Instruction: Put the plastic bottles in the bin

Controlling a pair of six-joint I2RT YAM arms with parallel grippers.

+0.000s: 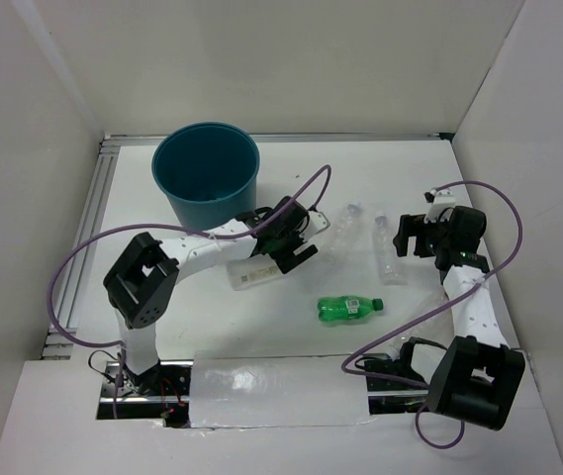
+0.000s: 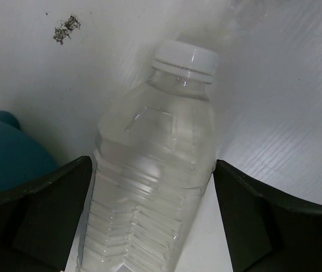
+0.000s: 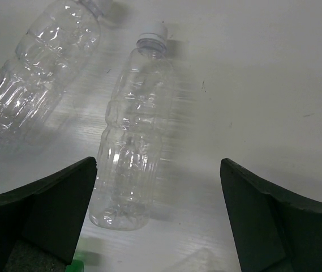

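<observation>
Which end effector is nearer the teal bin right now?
Left. The left end effector sits just right of the bin; the right end effector is much farther to its right.

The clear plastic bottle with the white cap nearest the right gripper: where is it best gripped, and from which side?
Likely across its ribbed middle, from above, pinching its long sides: the clear plastic bottle lies flat, with both flanks free.

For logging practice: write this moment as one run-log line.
left claw astride clear bottle, grip unclear | right claw open over second bottle | bin shows no bottles
</observation>
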